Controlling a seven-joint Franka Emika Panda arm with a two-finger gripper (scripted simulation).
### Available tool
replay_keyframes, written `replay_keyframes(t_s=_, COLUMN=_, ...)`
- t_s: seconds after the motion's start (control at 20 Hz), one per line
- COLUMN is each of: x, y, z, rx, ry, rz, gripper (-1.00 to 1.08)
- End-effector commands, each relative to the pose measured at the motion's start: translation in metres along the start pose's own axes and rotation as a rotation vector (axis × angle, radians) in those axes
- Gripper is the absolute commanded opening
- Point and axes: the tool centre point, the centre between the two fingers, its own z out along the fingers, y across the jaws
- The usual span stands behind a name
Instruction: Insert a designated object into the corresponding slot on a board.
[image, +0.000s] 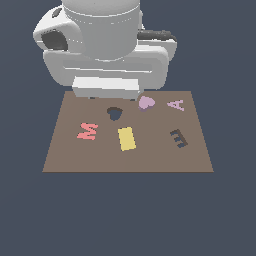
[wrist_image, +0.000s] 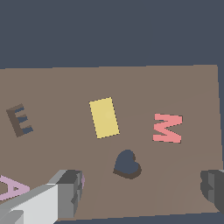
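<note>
The lilac heart (image: 146, 103) lies flat on the brown board (image: 70, 157) near its far edge, partly covered by the arm's white hand (image: 106, 88). The dark heart-shaped slot (image: 114, 113) is a short way toward the exterior view's left of it, and shows empty in the wrist view (wrist_image: 127, 164). My gripper (wrist_image: 141, 187) hangs open and wide above the board, nothing between its fingers. In the wrist view only a thin lilac sliver of the heart (wrist_image: 82, 179) shows beside one finger (wrist_image: 66, 192). The other finger (wrist_image: 213, 187) is at the frame's edge.
On the board are a red letter M (image: 87, 131), a yellow rectangle (image: 126, 138), a pink letter A (image: 176, 105) and a dark E-shaped cut-out (image: 178, 138). The arm's bulky body (image: 102, 40) hides part of the board's far edge.
</note>
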Motion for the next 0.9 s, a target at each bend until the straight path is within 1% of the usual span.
replay_keyframes(t_s=0.0, x=0.0, y=0.0, z=0.0, rx=0.0, ry=0.0, rz=0.0, gripper=1.0)
replay_keyframes(t_s=0.4, x=-0.01, y=-0.007, z=0.011, rx=0.002, ry=-0.003, rz=0.031, gripper=1.0)
replay_keyframes(t_s=0.65, x=-0.026, y=-0.02, z=0.03, rx=0.005, ry=-0.008, rz=0.081, gripper=1.0)
replay_keyframes(t_s=0.85, x=-0.043, y=-0.036, z=0.05, rx=0.008, ry=-0.013, rz=0.138, gripper=1.0)
